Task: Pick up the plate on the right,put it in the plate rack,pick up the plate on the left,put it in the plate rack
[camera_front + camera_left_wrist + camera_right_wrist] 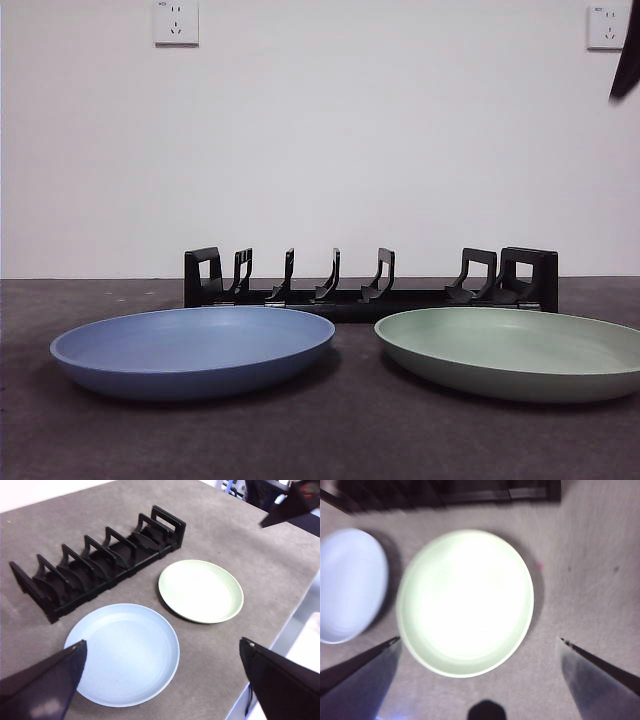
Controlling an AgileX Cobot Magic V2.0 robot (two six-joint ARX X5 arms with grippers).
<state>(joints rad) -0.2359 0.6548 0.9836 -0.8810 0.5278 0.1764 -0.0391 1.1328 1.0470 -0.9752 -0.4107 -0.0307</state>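
on the left of the grey table (340, 440) lies the blue plate (192, 350), flat on its base, with nothing in it. in the left wrist view the blue plate (122, 653) shows below and between that arm's own jaws, so the left gripper (162, 655) hangs high above the table, jaws spread wide and holding nothing.

behind the two plates, and set across the middle of the table, stands the plate rack (370, 280), a long low black piece with curved upright prongs and a blocky end on each side. it is apart from both plates and every slot in it is bare. the left wrist view shows the plate rack (100, 562) running along the far side of both plates.

on the right lies the green plate (512, 350), also flat and bare, just beside the blue one with a gap of table between their rims. the right wrist view looks straight down on the green plate (465, 602), slightly blurred, with the right gripper (479, 642) above it, jaws spread wide on either side of the plate's near rim and touching nothing. a black tip of an arm (626, 62) shows at the top right corner of the front view, next to a wall socket (606, 26); a second wall socket (176, 22) sits at the upper left.
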